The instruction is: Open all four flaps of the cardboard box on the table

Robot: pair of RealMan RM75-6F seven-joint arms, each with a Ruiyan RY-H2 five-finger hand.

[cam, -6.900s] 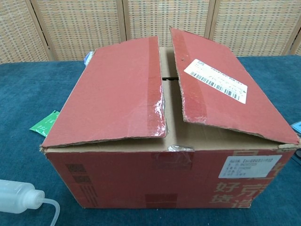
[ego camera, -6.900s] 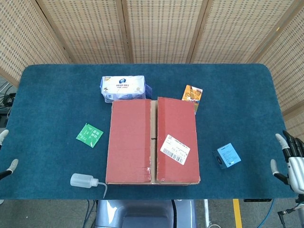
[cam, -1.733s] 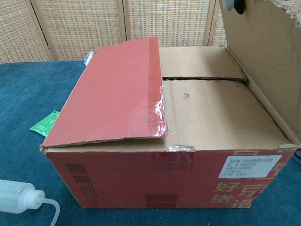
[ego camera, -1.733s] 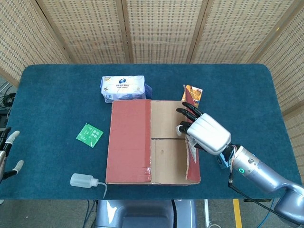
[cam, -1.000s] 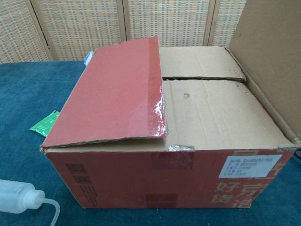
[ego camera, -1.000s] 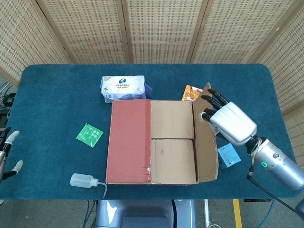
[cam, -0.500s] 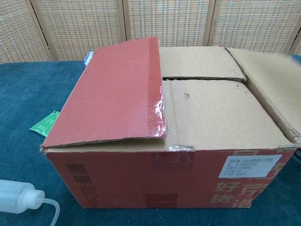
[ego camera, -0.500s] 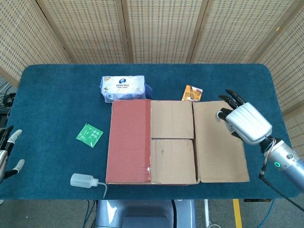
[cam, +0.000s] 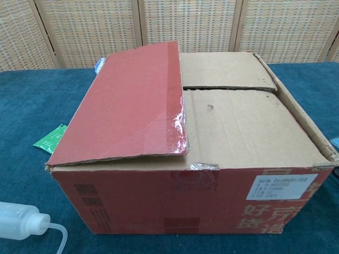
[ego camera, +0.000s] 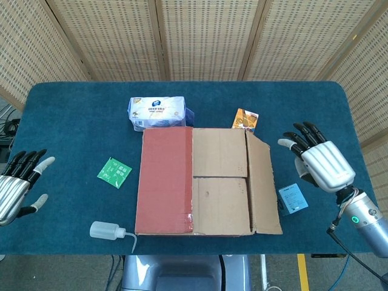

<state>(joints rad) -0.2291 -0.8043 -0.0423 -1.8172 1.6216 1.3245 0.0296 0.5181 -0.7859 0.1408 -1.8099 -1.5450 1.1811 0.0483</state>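
The cardboard box (ego camera: pixel 194 227) stands mid-table. Its red left flap (ego camera: pixel 163 180) lies closed over the top, seen sloping in the chest view as the red left flap (cam: pixel 127 103). The right flap (ego camera: pixel 264 182) is folded outward and slants down beside the box. Both brown inner flaps, far (ego camera: pixel 219 151) and near (ego camera: pixel 221 206), lie flat and closed. My right hand (ego camera: pixel 318 160) hovers to the right of the box, fingers spread, holding nothing. At the table's left edge my left hand (ego camera: pixel 15 182) is open too, far from the box. The chest view shows no hand.
A tissue pack (ego camera: pixel 159 113) and an orange packet (ego camera: pixel 245 119) lie behind the box. A green packet (ego camera: pixel 114 172) and a squeeze bottle (ego camera: pixel 109 231) lie left of it. A blue card (ego camera: pixel 293 198) sits beside the right flap's edge.
The right flap has swung from upright to outward and now droops beside the box. My right hand has let it go and drawn off right. My left hand has come further into view.
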